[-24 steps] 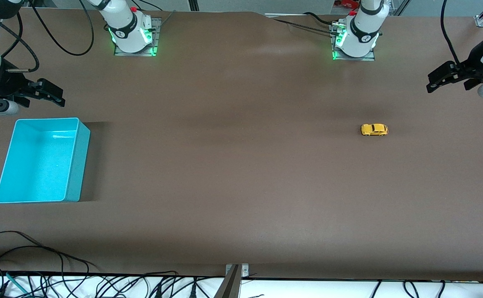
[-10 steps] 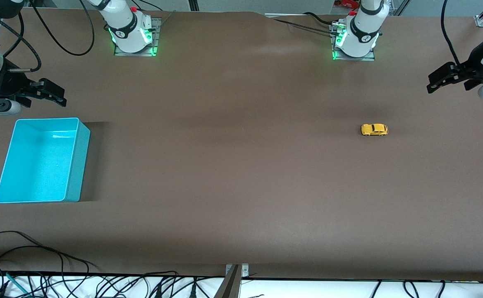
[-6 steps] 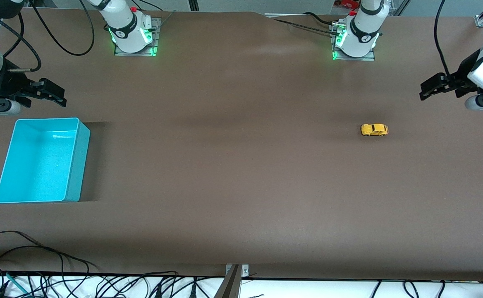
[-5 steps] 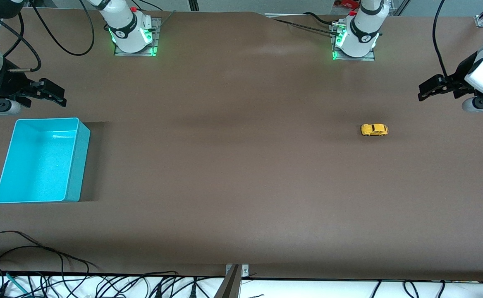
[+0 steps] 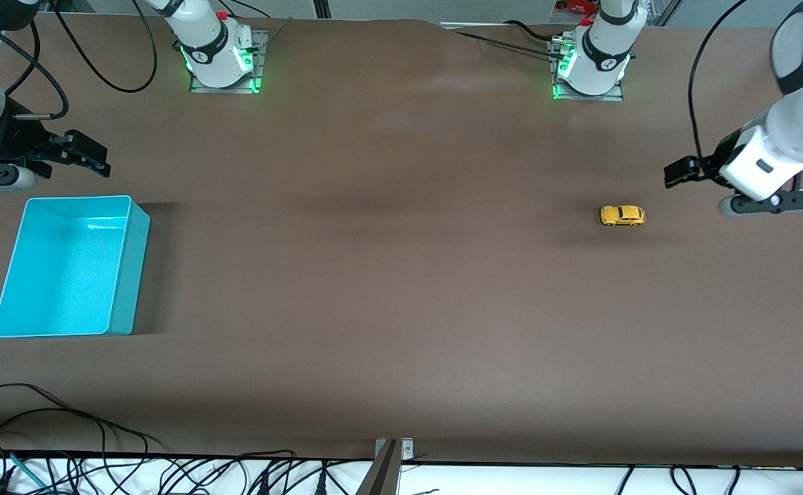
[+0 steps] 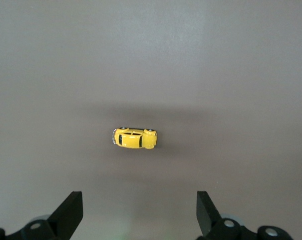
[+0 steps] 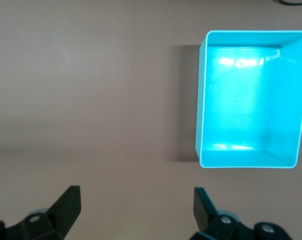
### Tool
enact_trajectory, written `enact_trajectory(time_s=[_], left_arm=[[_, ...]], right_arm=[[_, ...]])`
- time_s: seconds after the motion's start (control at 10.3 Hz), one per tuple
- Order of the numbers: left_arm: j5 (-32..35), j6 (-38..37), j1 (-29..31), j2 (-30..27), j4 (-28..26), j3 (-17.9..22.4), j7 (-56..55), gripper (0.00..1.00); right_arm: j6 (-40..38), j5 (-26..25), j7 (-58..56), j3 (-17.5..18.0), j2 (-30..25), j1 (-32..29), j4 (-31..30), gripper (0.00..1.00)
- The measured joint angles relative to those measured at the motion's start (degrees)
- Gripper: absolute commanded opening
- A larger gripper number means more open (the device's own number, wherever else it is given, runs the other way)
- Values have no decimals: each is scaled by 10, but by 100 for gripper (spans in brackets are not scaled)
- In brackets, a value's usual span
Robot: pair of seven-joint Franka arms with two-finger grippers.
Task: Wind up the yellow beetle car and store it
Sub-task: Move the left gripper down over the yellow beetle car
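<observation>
The yellow beetle car (image 5: 623, 215) stands on its wheels on the brown table, toward the left arm's end. My left gripper (image 5: 676, 174) hangs open and empty over the table just beside the car, closer to the table's end. In the left wrist view the car (image 6: 134, 138) lies ahead of the open left gripper (image 6: 139, 210), apart from both fingers. My right gripper (image 5: 99, 158) waits open and empty at the right arm's end, over the table next to the turquoise bin (image 5: 137, 268). The right wrist view shows the bin (image 7: 201, 100) with nothing in it, ahead of the open right gripper (image 7: 137, 205).
Both arm bases (image 5: 221, 62) (image 5: 590, 69) stand along the table's edge farthest from the front camera. Black cables (image 5: 64, 426) and a metal bracket (image 5: 394, 450) lie along the edge nearest that camera. Bare brown table stretches between car and bin.
My left arm has swung in from the table's end toward the car, its gripper still open. The car, the bin and the right arm have not moved.
</observation>
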Motion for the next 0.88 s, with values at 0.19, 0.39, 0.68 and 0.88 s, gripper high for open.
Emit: enact_trajectory(time_s=[0.19, 0.39, 0.68, 0.88], left_arm=[[-13, 58, 1, 0, -51, 0, 1, 100], [-13, 98, 1, 0, -89, 0, 18, 100], [-13, 183, 22, 0, -167, 1, 153, 100], [-13, 202, 27, 0, -210, 1, 222, 100]], right_arm=[[0, 0, 0, 0, 0, 0, 0, 100], [0, 0, 0, 0, 0, 0, 0, 100], [0, 0, 0, 0, 0, 0, 0, 100], [0, 0, 0, 0, 0, 0, 0, 100]])
